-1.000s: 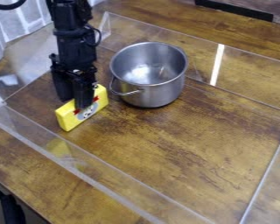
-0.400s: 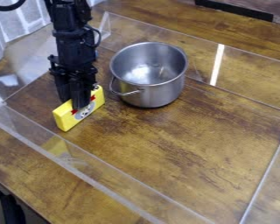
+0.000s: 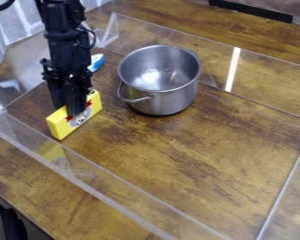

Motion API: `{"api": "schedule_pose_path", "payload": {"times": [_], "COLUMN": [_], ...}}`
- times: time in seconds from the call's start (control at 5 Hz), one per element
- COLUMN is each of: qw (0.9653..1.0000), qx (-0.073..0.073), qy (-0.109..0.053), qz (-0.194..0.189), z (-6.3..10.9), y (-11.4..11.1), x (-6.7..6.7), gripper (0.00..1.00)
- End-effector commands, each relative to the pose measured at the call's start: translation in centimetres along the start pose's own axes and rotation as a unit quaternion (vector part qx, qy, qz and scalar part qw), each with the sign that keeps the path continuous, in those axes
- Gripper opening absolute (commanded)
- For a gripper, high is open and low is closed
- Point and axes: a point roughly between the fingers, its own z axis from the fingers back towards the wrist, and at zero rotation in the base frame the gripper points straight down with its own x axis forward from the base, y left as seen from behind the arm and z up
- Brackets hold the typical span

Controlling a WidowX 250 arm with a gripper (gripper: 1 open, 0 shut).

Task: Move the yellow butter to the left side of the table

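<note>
Currently: gripper (image 3: 74,110) pointing down, jaws clamped onto the yellow butter (image 3: 68,117). Butter low over the table (image 3: 202,159), left part of the scene, near the clear wall. Steel pot (image 3: 160,79) just right of it, apart. Hazard, judged: the narrow pinch may let the tilted box twist loose during travel; the near wall could catch its corner

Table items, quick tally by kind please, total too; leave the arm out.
Yellow butter: 1
Steel pot: 1
Blue-and-white item, partly hidden behind the arm: 1
Total: 3
</note>
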Motion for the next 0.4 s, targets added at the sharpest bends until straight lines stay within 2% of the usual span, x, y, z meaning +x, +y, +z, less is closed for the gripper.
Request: {"api": "schedule_pose_path", "payload": {"times": [0.0, 0.2], "qw": [0.9991, 0.9988], "qx": [0.021, 0.025], "qy": [-0.035, -0.033], "qz": [-0.013, -0.026], "z": [2.17, 2.57], "y": [-0.41, 0.08], "x": [0.6, 0.6], "gripper": [1.0, 1.0]}}
